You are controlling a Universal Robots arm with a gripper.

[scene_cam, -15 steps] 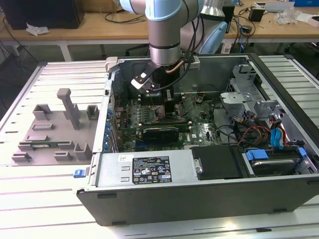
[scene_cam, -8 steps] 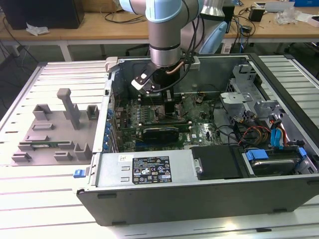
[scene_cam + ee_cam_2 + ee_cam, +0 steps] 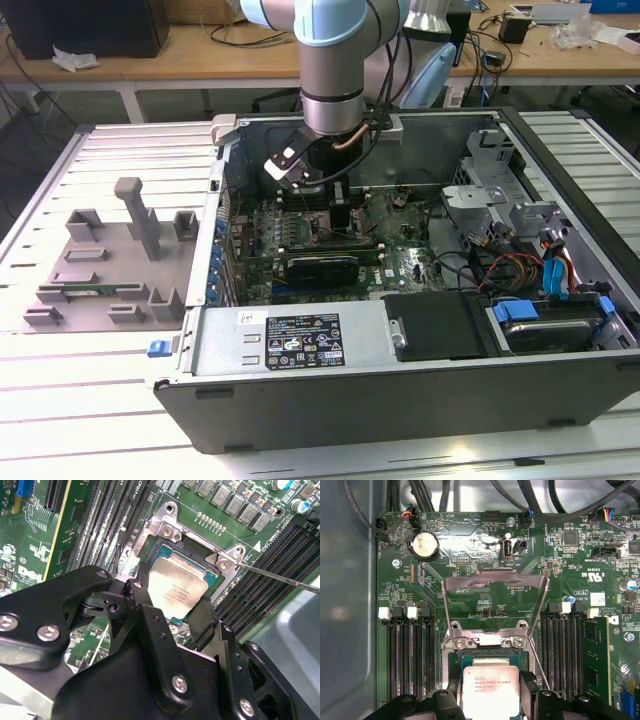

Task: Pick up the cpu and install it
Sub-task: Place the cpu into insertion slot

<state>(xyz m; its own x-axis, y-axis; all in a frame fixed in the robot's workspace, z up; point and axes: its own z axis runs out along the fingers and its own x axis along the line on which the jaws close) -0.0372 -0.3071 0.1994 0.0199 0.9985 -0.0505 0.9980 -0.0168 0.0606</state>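
Observation:
The cpu point(image 3: 176, 591) is a square chip with a silver top plate, and it lies tilted between my gripper's black fingers point(image 3: 136, 592), right over the open socket point(image 3: 150, 542) on the green motherboard. In the first wrist view the cpu point(image 3: 491, 692) sits just below the socket's raised metal load plate point(image 3: 495, 582). My gripper point(image 3: 170, 602) is shut on the cpu's two opposite edges. In the exterior view the gripper point(image 3: 335, 215) reaches down into the open computer case point(image 3: 300, 390).
Memory slots point(image 3: 410, 655) flank the socket on both sides, and a thin metal lever point(image 3: 280, 577) sticks out beside it. A black graphics card point(image 3: 320, 268) lies nearer the case front. Grey holder blocks point(image 3: 110, 270) stand at the exterior view's left. Cables and drive bays point(image 3: 520, 270) crowd the right.

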